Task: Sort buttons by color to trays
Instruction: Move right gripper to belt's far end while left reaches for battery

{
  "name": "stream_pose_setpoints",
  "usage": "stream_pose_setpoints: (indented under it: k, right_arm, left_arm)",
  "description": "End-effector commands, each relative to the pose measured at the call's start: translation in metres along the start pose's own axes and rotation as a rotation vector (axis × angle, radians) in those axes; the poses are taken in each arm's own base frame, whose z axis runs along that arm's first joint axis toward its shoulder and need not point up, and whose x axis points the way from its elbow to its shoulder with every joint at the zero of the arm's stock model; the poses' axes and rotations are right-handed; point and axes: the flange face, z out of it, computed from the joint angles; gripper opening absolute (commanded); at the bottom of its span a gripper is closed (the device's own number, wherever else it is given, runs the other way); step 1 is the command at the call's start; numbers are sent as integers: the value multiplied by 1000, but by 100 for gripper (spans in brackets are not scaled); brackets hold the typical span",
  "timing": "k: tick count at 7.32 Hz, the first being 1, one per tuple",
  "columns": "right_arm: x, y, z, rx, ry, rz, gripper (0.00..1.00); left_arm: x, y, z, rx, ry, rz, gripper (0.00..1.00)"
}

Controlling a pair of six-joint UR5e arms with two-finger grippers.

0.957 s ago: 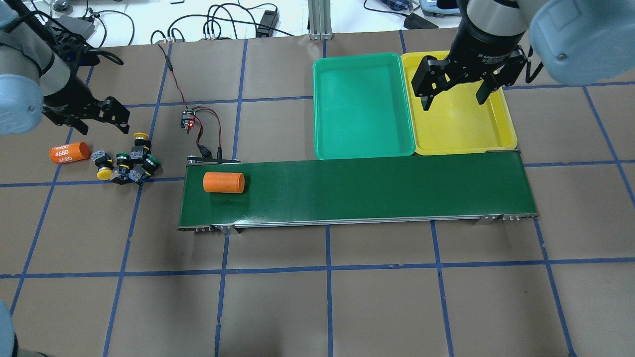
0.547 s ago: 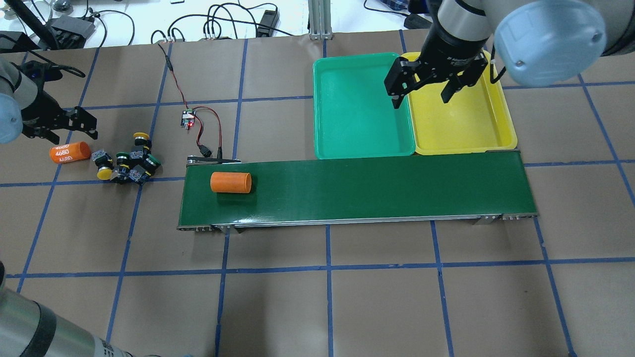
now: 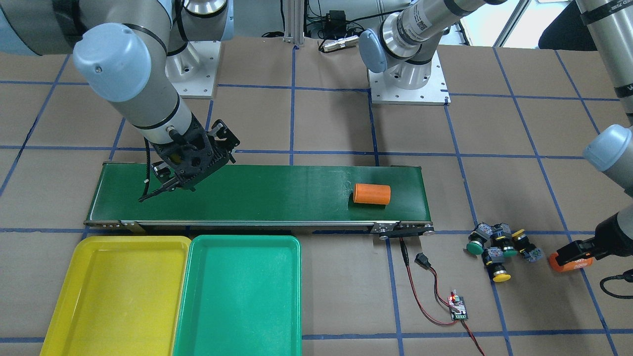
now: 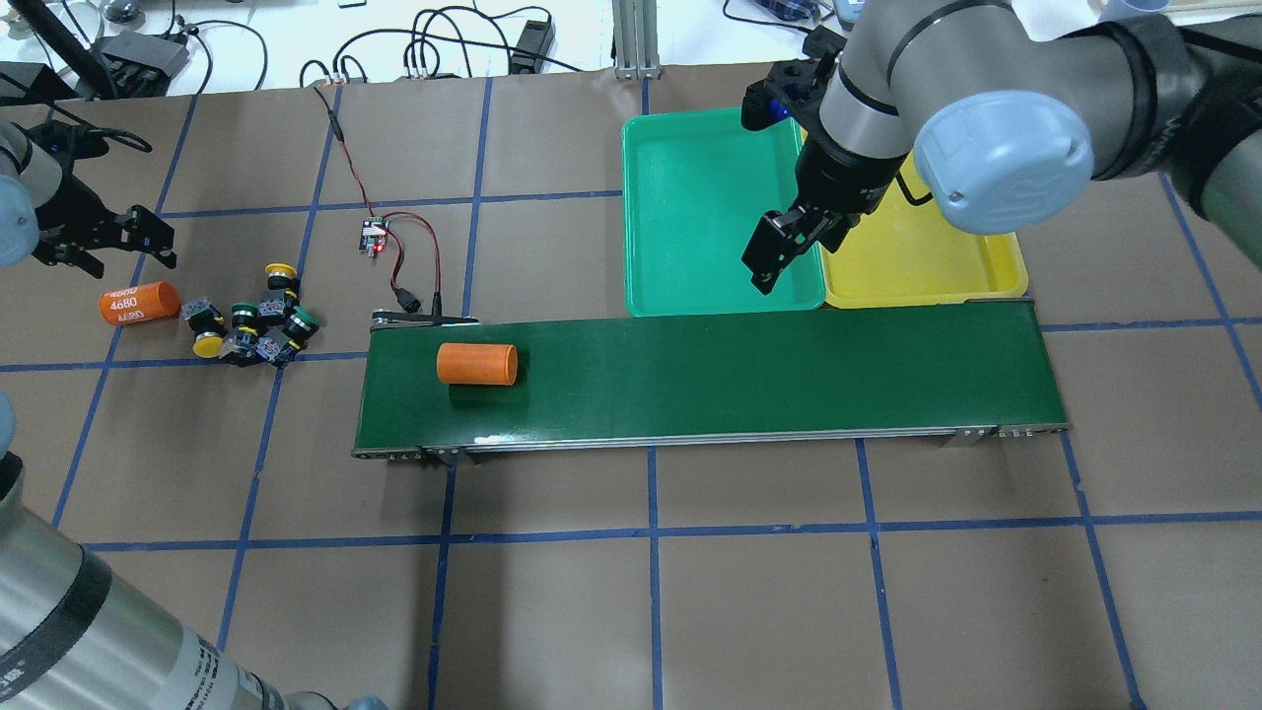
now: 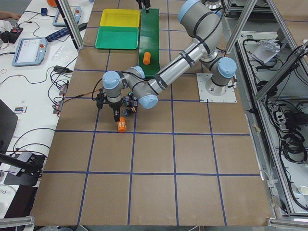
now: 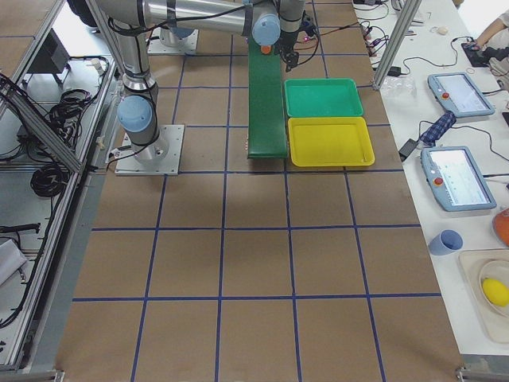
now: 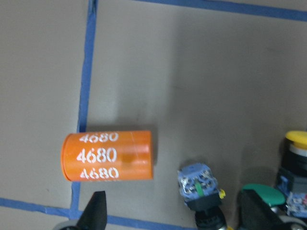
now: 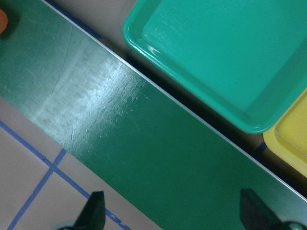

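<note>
Four small push-buttons [image 4: 254,320] with black bodies, two yellow caps and two green, lie in one tight heap on the brown-papered table [image 4: 552,611], left of the belt, with their bodies touching. One yellow cap is at the heap's far edge, the other at its near-left edge. I cannot tell which bodies overlap. Well apart to the right, the teal-green plastic tray [image 4: 690,197] and the yellow plastic tray [image 4: 917,266] stand side by side with their rims meeting. Their near rims run along the far edge of the long dark-green conveyor belt [image 4: 739,380].

Left hand [image 4: 133,256]: hovers off the heap's far-left side, fingers spread wide, holding nothing. My wrist view shows an orange cylinder printed 4680 [image 7: 109,155] just ahead of one fingertip and just beside the heap. Bare paper lies on the heap's near side.

Right hand [image 4: 767,271]: fingers wide apart, nothing held, above the belt's far edge by the teal tray's corner. A plain orange cylinder [image 4: 477,364] lies near the belt's left end. A small circuit board [image 4: 372,237] with red wires lies between the heap and the trays.
</note>
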Motion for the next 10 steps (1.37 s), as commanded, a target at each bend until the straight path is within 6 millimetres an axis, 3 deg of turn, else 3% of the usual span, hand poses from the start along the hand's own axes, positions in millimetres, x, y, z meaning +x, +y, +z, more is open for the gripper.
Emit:
stream_pose_setpoints:
  k: [1,3,5,7,9,10]
  right_arm:
    - [3,17,40,-30,7,-142,100]
    - [4,42,62,-36,45,-324,100]
    - [30,75,70,-105,124,-484,100]
    - [66,108,68,-106,126,-574,100]
    - [111,146,51,-79,144,-703,100]
    - [124,153,45,-68,187,-742,100]
  left_arm:
    - [-5,-4,15,-11,-5,2,100]
    - [-11,-2,15,-28,-43,14,100]
    - [-27,4,18,-37,-43,18,100]
    - [-28,4,24,-44,-36,17,100]
    - [-29,4,30,-50,-33,17,100]
    - [-29,4,32,-52,-30,17,100]
